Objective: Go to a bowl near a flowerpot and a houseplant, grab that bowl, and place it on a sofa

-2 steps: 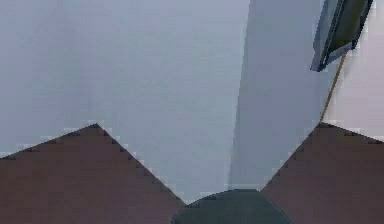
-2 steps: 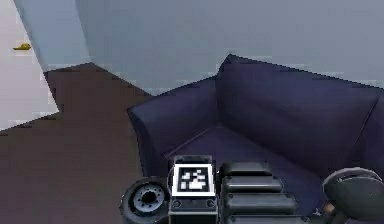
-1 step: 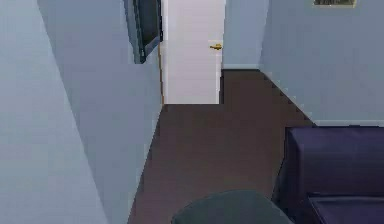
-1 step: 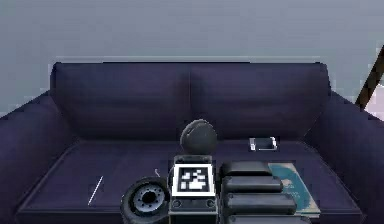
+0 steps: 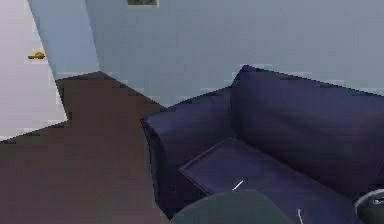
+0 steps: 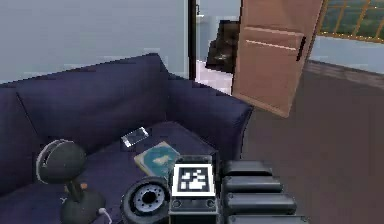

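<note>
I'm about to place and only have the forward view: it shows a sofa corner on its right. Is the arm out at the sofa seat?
Observer: Yes. In the arm side view the arm rises from the bottom edge, and its far end shows against the sofa seat cushion.
Operator: Is anything lying on that seat?
Observer: Two flat things lie side by side, a dark phone-like slab and a bluish book-like thing, just beyond the arm's white marker.
Operator: Is anything held right now?
Observer: I cannot tell. The gripper shows with the cushion right behind it, so what it holds can't be made out.
</note>
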